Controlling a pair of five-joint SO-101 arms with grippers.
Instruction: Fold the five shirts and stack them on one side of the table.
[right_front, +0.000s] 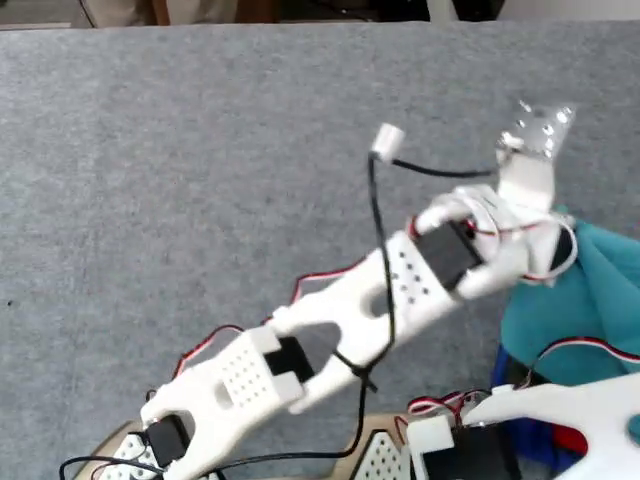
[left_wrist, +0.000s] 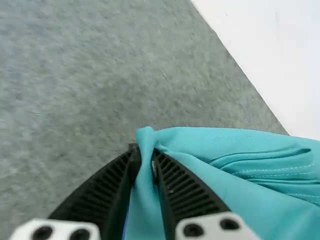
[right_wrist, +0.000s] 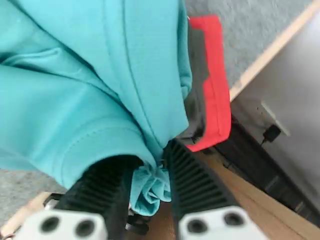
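both the left fingers (left_wrist: 176, 186) and the right fingers (right_wrist: 196, 186) are clenched on bunched edges of the teal shirt (right_front: 585, 300) at the right side of the desk (right_front: 200, 150), soft limp cloth likely best held by its corners.

Our left arm (right_front: 335, 312) and right arm (right_front: 575, 405) wear white perforated shells over black servo blocks (right_front: 450, 255), trailed by a black cable (right_front: 375, 225) and red-and-white wires (right_front: 322, 281); our left gripper (left_wrist: 144, 161) and right gripper (right_wrist: 152, 161) bear black ribbed fingers (left_wrist: 181, 191) and dark screws (left_wrist: 192, 230).

Probably lab bench: grey felt-covered table (right_front: 180, 170), two white robot arms (right_front: 380, 290) mounted at near edge, plain white wall (left_wrist: 270, 45) beside.
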